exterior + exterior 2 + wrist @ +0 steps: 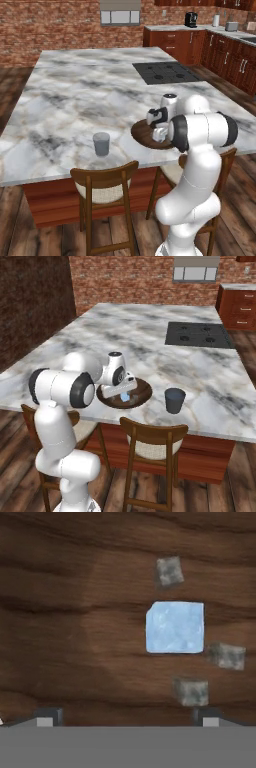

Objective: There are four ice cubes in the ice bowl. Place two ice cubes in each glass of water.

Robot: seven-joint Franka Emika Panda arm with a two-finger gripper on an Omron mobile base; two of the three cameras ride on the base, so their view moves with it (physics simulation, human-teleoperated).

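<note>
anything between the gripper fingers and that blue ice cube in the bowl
Yes. In the hand view, brown wood of the ice bowl separates the open gripper from the ice cube; a small grey cube sits in that stretch.

Bowl [75, 612]: dark wood grain lay across the view.
Cube [175, 627]: pale blue, right of centre.
Grey cubes [169, 571]: three, near it.

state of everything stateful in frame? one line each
gripper: open, low over the ice bowl, holding nothing
ice bowl: upright on the marble counter
ice cube: loose in the bowl, ahead of the fingertips' line, ungripped
left glass of water: upright, apart from the bowl
right glass of water: upright, beside the bowl
</note>
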